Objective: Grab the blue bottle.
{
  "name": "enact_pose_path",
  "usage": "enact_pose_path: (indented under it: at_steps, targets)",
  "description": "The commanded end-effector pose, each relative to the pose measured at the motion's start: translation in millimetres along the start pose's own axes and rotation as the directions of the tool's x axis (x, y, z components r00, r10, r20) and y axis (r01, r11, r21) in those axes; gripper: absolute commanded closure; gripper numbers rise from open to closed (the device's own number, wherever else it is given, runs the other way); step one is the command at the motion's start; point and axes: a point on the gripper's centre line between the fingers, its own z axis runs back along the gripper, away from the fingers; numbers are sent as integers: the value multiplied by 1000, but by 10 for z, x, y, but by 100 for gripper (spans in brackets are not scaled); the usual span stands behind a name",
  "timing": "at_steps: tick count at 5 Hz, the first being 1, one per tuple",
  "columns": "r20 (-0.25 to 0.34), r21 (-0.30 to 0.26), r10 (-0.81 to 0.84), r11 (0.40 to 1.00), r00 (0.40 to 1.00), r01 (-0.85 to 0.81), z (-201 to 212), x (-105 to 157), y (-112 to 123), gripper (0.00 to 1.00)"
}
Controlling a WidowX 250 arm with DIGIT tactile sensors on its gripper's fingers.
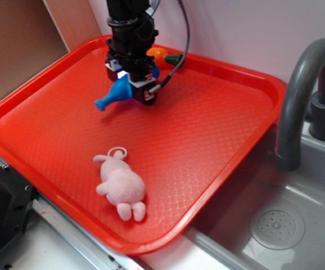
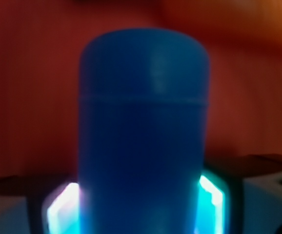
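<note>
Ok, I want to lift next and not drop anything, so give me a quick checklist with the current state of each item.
1. Gripper shut on the blue bottle: ok; the wrist view shows the body filling the space between the fingers.
2. Bottle tilted, neck pointing down-left: ok, but watch for slip.
3. Bottle clear of the red tray: cannot tell.
4. Orange toy carrot apart from the gripper: ok, behind it.
5. Pink plush toy out of the way: ok.
6. Faucet distant: ok.
</note>
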Motion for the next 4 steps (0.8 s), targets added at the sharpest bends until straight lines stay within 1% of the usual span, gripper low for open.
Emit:
enact_pose_path:
  at_steps: [1,2,3,4]
  targets:
    - [144,61,52,996,988,-62,1139,-411,-185,100]
    - [123,-35,59,998,991,-55,1412,-786,-167,100]
    - [127,-92,41,995,991,-29,1581,-1060,-5,100]
    - [99,-93,-46,994,994,55,1467,-930,149,100]
